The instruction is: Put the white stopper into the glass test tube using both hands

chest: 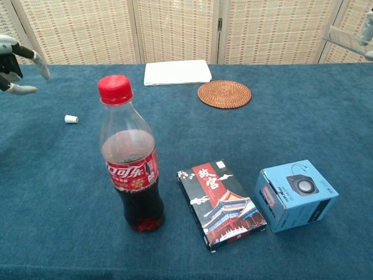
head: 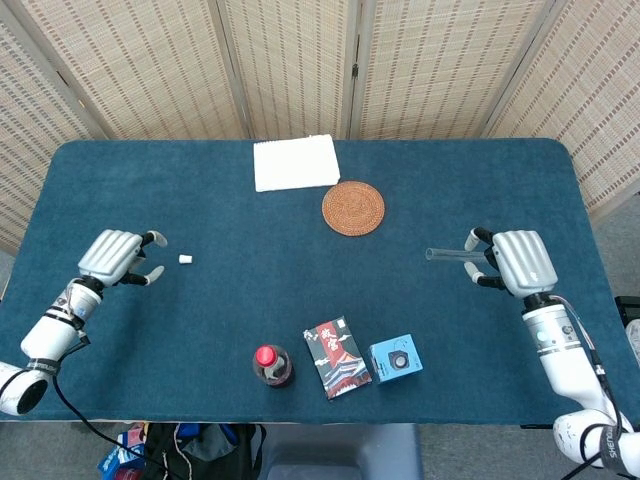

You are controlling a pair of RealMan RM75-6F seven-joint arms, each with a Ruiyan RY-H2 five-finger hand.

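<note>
**Tube held aloft on the right; stopper lying on the table at the left**

Surface and room: A table [head: 300, 220] covered in dark blue cloth is carrying everything in view. Woven reed screen panels [head: 300, 60] are standing behind its far edge. Grey floor is showing past the right end of the table, and a bag [head: 190, 445] is lying below the near edge.

Task items: The stopper [head: 185, 259], small and white, is lying on the cloth toward the left side, apart from every other object. The left hand [head: 118, 256] is hovering just beside it, to its left, with the fingers [head: 153, 238] curled partly apart and gripping nothing; it is not touching the stopper. The right hand [head: 515, 262] is holding the tube [head: 445, 253] by one end, the fingers [head: 478, 238] closing round it, with the clear length pointing level toward the table's centre. In the chest view the tube [chest: 344, 38] is showing at the upper right corner, raised clear of the cloth.

Other items: A white pad [head: 296, 162] is lying flat near the far edge, with a round woven coaster [head: 353, 207] just beside it on the near right. Along the near edge, a cola bottle [head: 271, 364] with a red cap is standing upright, a printed box [head: 337, 357] is lying flat to its right, and a small blue carton [head: 396, 358] is sitting just beside that.

Obstructions: The cloth between stopper and tube is lying open; the bottle, box and carton are sitting nearer the robot than that line, the coaster farther.
</note>
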